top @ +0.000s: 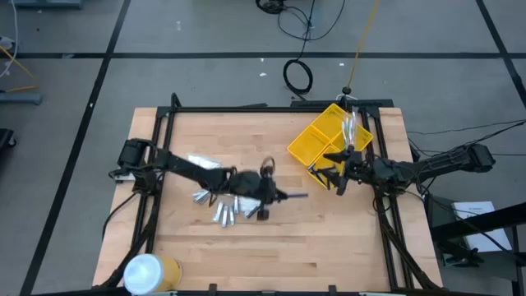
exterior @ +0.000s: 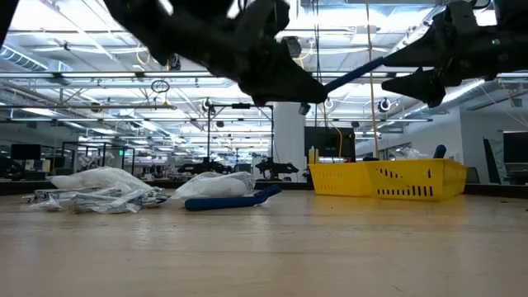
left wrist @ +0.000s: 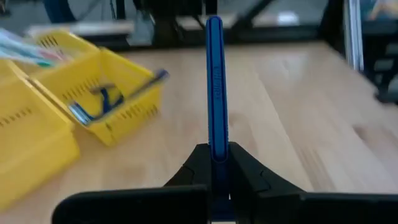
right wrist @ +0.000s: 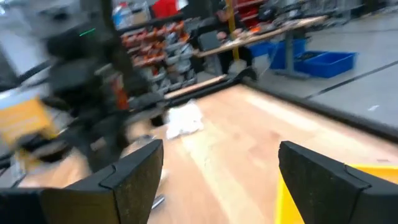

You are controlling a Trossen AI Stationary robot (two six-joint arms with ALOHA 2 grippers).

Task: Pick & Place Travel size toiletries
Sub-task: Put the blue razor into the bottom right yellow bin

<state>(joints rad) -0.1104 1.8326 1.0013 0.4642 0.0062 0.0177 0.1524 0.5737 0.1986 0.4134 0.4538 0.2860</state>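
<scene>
My left gripper [top: 278,195] hovers over the table's middle, shut on a thin dark blue stick-like toiletry [left wrist: 214,81] that juts toward the yellow bin [top: 329,138]. Under and left of it lie silvery tubes [top: 222,211], resting flat on the wood, with white packets [top: 204,162] farther back. In the low view a blue comb-like piece [exterior: 231,200] lies flat beside the packets [exterior: 99,186]. My right gripper [top: 337,177] waits open and empty beside the bin's near corner, above the table. My left gripper pinches the blue stick's near end [left wrist: 216,149] between its two fingers [left wrist: 245,168]. The fingers point toward the table's right, slanting slightly down, and lie along the stick. The stick is lifted clear of the table [exterior: 355,74], sticking straight out ahead of the fingertips.
The yellow bin [left wrist: 93,93] has compartments holding a few toiletries [left wrist: 115,96]. A big white-and-yellow cylinder [top: 149,271] stands at the near left corner. Bare wood [top: 329,238] stretches across the near right of the table.
</scene>
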